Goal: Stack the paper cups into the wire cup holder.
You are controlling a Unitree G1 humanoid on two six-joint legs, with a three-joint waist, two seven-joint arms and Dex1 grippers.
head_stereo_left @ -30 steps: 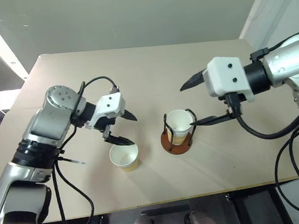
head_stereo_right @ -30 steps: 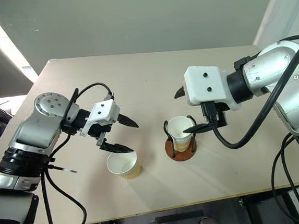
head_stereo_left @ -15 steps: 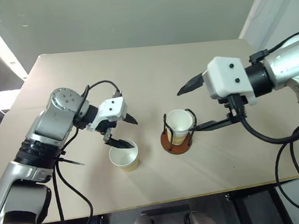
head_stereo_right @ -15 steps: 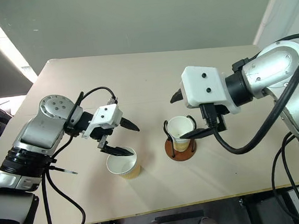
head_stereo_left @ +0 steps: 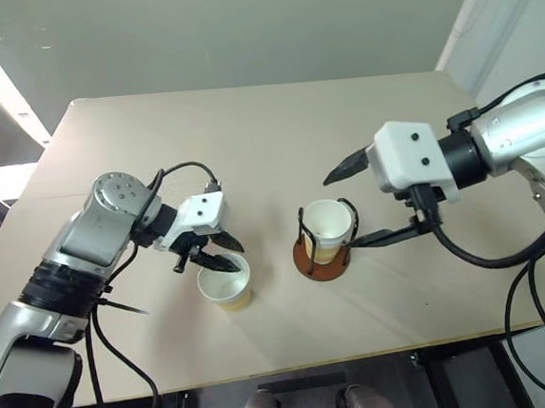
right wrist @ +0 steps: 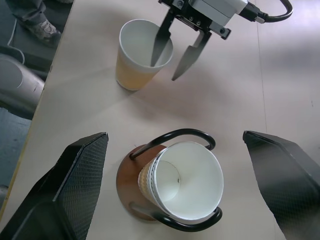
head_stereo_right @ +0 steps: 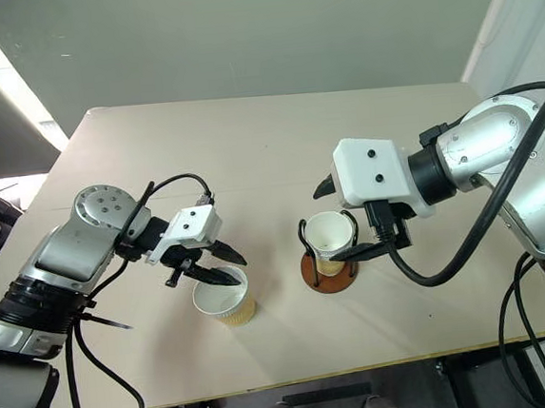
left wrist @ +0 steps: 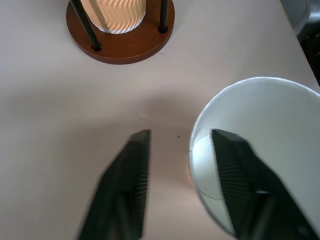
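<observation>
A loose paper cup (head_stereo_left: 225, 284) stands upright on the table, left of the wire cup holder (head_stereo_left: 308, 258). My left gripper (head_stereo_left: 237, 255) is at the cup's rim, one finger (left wrist: 235, 185) inside the cup (left wrist: 260, 125) and the other finger (left wrist: 125, 190) outside, a small gap away from the wall. The jaws are narrow but open. Inside the holder (right wrist: 175, 135) sits another paper cup (right wrist: 187, 182). My right gripper (head_stereo_left: 340, 212) hangs wide open over the holder, its fingers on either side and touching nothing.
The beige table (head_stereo_left: 266, 128) has free room at the back and toward both side edges. The front edge (head_stereo_left: 296, 359) runs a short way before the cup and holder. Cables trail from both arms.
My left gripper has sunk onto the loose cup and its fingers have drawn closer together, straddling the rim. The right gripper has kept its place over the holder.
</observation>
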